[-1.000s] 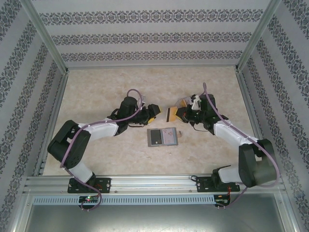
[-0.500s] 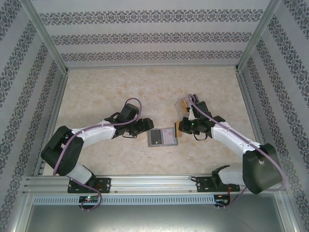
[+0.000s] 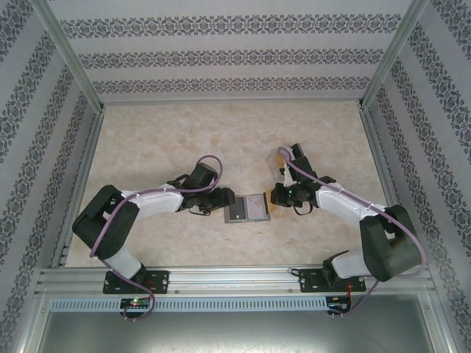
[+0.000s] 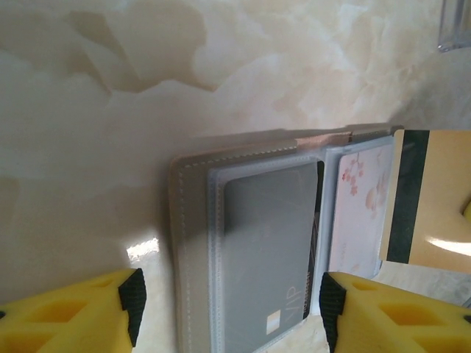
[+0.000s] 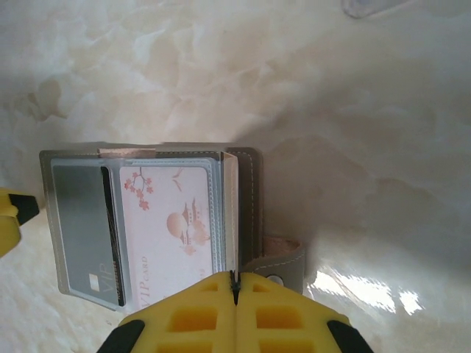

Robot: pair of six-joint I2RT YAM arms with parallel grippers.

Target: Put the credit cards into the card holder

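The card holder (image 3: 247, 208) lies open on the table between the two arms. A grey card (image 4: 268, 250) sits in its left sleeve and a pink blossom-print card (image 5: 173, 228) in its right sleeve. My left gripper (image 4: 228, 309) is open at the holder's left end, its fingers straddling the grey panel without touching it. My right gripper (image 5: 235, 283) is shut on a tan credit card (image 4: 434, 198) with a black stripe. It holds the card on edge over the holder's right side, next to the pink card. The holder's snap strap (image 5: 283, 265) sticks out beside my right fingers.
A small clear plastic box (image 3: 277, 163) stands just behind the right gripper, its corner (image 4: 456, 29) also in the left wrist view. The marble-patterned table (image 3: 235, 132) is fenced by patterned walls and a metal rail along the near edge.
Both grippers have come down to the holder. The right one brought the tan card from above the table to the holder's right edge; the left one moved to its left end.
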